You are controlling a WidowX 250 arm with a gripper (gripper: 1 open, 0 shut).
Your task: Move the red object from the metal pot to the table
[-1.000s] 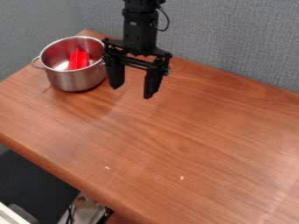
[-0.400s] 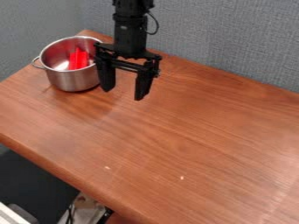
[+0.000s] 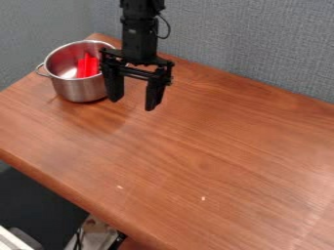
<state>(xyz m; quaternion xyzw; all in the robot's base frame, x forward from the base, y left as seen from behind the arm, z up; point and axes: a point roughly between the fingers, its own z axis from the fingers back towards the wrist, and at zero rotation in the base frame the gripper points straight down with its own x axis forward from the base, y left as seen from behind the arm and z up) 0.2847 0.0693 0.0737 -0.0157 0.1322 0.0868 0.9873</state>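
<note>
The metal pot [image 3: 80,74] stands at the table's back left corner, shiny and round. Inside it lies the red object [image 3: 86,62], a bright red bar leaning against the inner wall. My gripper [image 3: 133,94] hangs just to the right of the pot, above the table [image 3: 196,156]. Its two dark fingers [image 3: 115,88] point down and stand wide apart, open, with nothing between them. The left finger is close to the pot's right side, and I cannot tell whether they touch.
A grey textured wall runs behind the table. The table's front-left edge drops off to a dark floor area with some clutter below.
The gripper has moved left toward the pot, still open. The pot and the red object have not moved.
</note>
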